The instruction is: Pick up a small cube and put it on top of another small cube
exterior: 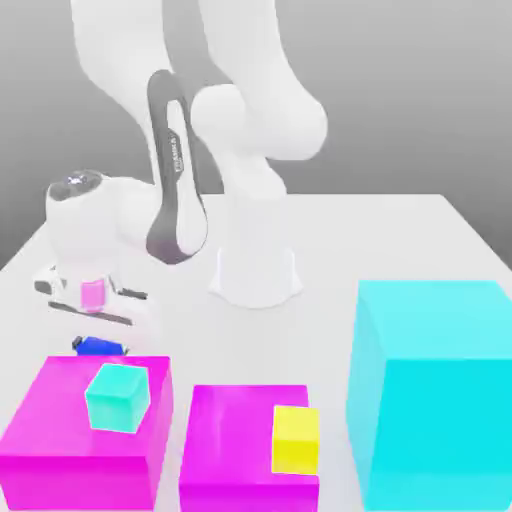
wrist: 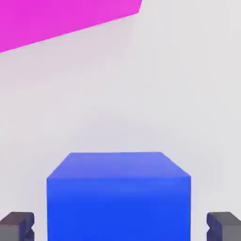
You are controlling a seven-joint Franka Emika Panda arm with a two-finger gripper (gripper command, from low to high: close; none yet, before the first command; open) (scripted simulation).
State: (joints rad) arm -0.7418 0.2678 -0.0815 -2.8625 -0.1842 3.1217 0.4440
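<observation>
The small dark blue cube point(exterior: 98, 346) rests on the white table point(exterior: 400, 240), just behind the left magenta block. My gripper point(exterior: 95, 322) hangs directly over it, low and close. In the hand view the blue cube point(wrist: 117, 197) sits between my two dark fingertips point(wrist: 16, 226), one on each side with a gap to each face. The gripper point(wrist: 120, 227) is open and holds nothing. A small teal cube point(exterior: 118, 397) lies on the left magenta block point(exterior: 70, 440). A small yellow cube point(exterior: 296, 438) lies on the middle magenta block point(exterior: 230, 440).
A large cyan cube point(exterior: 435, 390) stands at the exterior view's right. The arm's white base point(exterior: 255, 270) is at the table's centre back. An edge of the magenta block point(wrist: 56, 19) shows beyond the blue cube in the hand view.
</observation>
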